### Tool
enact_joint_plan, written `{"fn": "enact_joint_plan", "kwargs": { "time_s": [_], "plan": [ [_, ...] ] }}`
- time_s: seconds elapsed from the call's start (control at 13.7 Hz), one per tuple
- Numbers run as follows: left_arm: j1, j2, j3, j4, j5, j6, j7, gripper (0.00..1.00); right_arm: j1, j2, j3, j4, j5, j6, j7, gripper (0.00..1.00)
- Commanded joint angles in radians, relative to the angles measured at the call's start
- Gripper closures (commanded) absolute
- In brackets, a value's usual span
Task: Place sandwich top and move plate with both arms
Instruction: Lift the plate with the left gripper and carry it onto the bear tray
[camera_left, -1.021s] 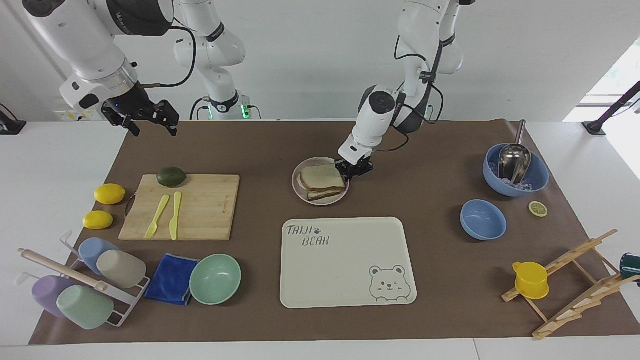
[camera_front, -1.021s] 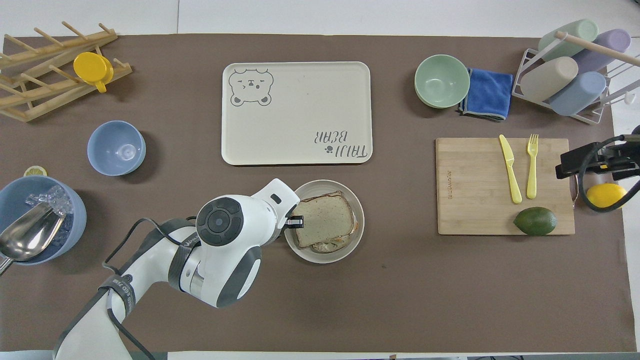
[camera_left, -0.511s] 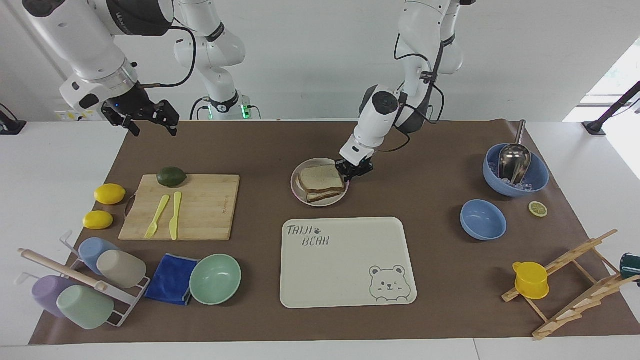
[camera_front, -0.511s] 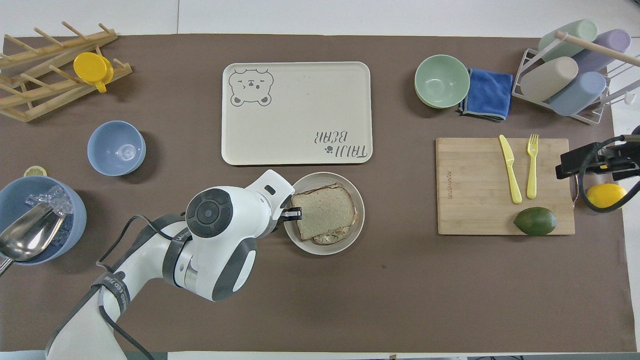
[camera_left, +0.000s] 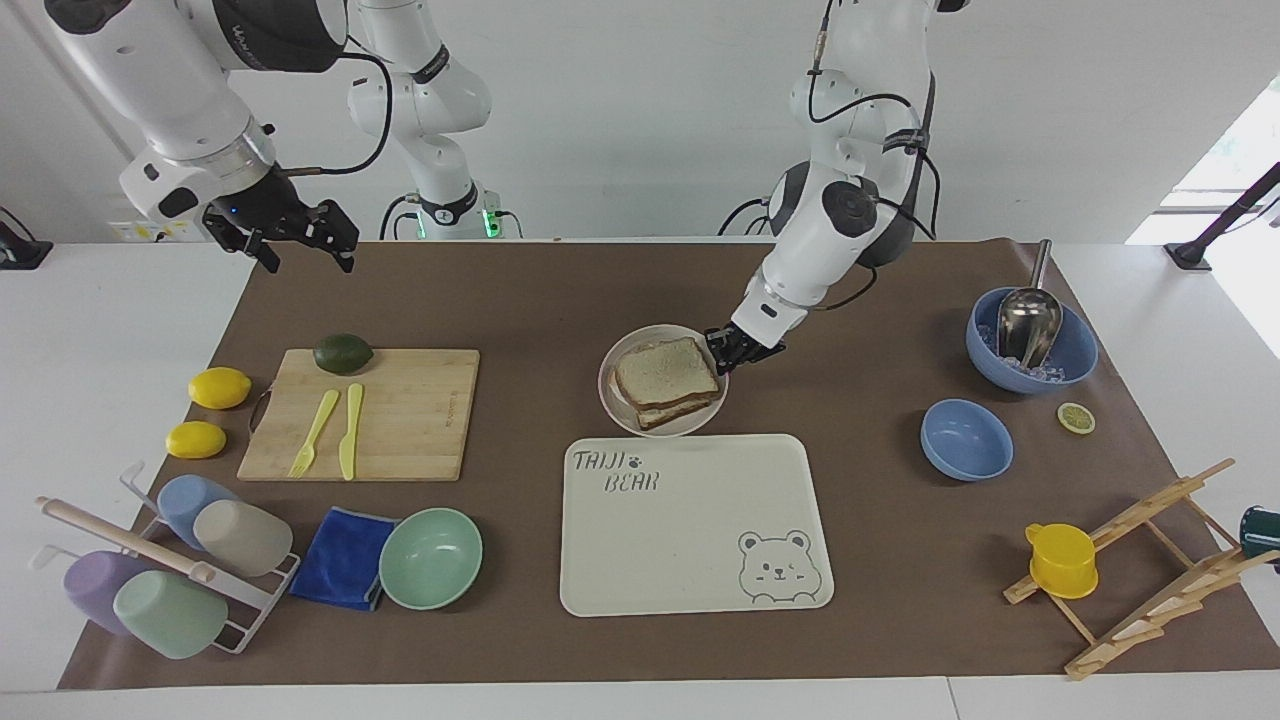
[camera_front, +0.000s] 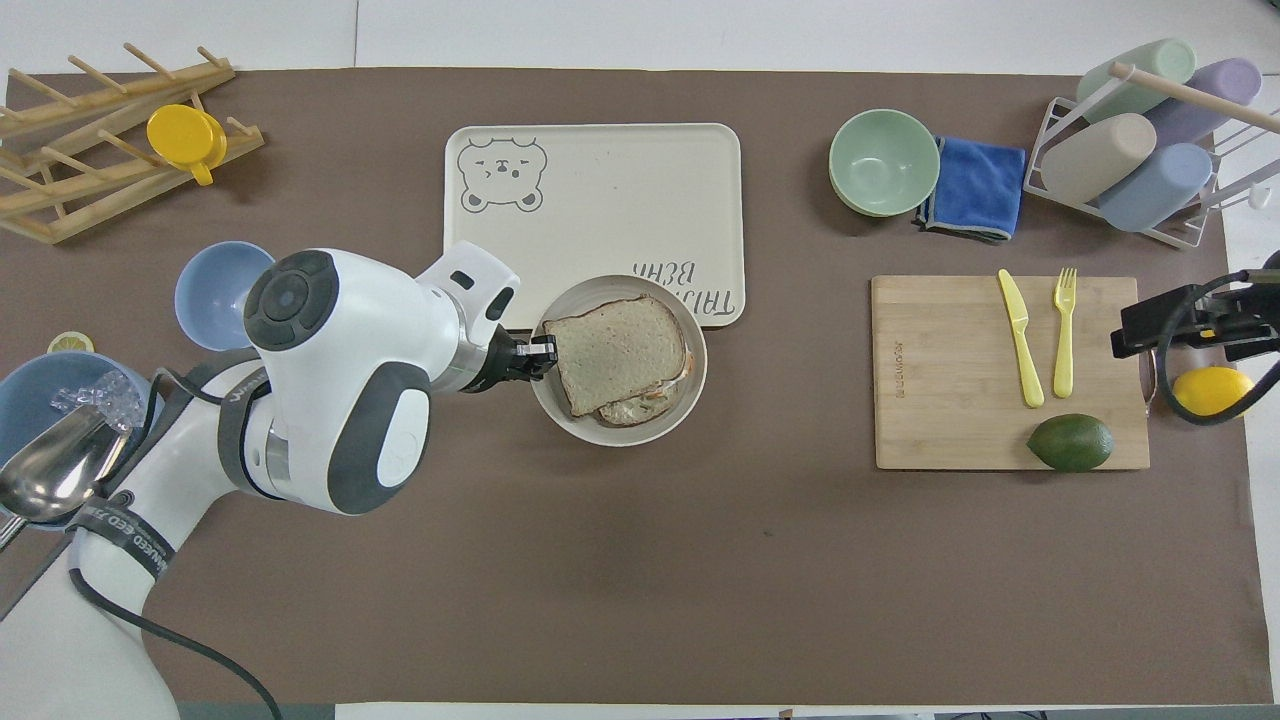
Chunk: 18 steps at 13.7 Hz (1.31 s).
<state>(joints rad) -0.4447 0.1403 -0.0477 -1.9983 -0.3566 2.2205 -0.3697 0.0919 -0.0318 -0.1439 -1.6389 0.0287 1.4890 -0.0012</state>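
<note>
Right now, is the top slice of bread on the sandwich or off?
On: the sandwich top lies over the filling on the plate.

Brown mat (camera_left: 860, 560) w/ tray (camera_left: 690, 560); board (camera_left: 420, 420); bowls (camera_left: 430, 558).

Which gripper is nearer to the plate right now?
Left. The left gripper grips the plate at its rim; the right gripper waits over the table's right-arm end.

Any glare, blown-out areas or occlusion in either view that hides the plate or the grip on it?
Facing view: a window is blown out at the frame edge, away from the plate; the sandwich top and left gripper at the rim are evenly lit. Overhead view: no glare; the left arm's bulk covers part of a blue bowl, and the plate's edge overlaps the tray.
</note>
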Motion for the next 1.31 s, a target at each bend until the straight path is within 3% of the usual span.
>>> {"fn": "enact_joint_plan", "kwargs": {
  "time_s": [0.0, 0.36, 0.58, 1.24],
  "plan": [
    [0.058, 0.076, -0.001, 0.136, -0.053, -0.055, 0.021, 1.0, -0.009, -0.023, 0.004, -0.025, 0.023, 0.002, 0.014, 0.0],
    [0.118, 0.257, 0.0, 0.409, -0.054, -0.142, 0.017, 1.0, -0.009, -0.023, 0.004, -0.025, 0.023, 0.002, 0.014, 0.0],
    [0.158, 0.364, 0.003, 0.505, -0.036, -0.164, 0.032, 1.0, -0.009, -0.023, 0.004, -0.025, 0.023, 0.002, 0.013, 0.0],
    [0.138, 0.452, 0.0, 0.506, -0.036, 0.017, 0.163, 1.0, -0.009, -0.023, 0.004, -0.025, 0.023, 0.002, 0.014, 0.0]
  ]
}}
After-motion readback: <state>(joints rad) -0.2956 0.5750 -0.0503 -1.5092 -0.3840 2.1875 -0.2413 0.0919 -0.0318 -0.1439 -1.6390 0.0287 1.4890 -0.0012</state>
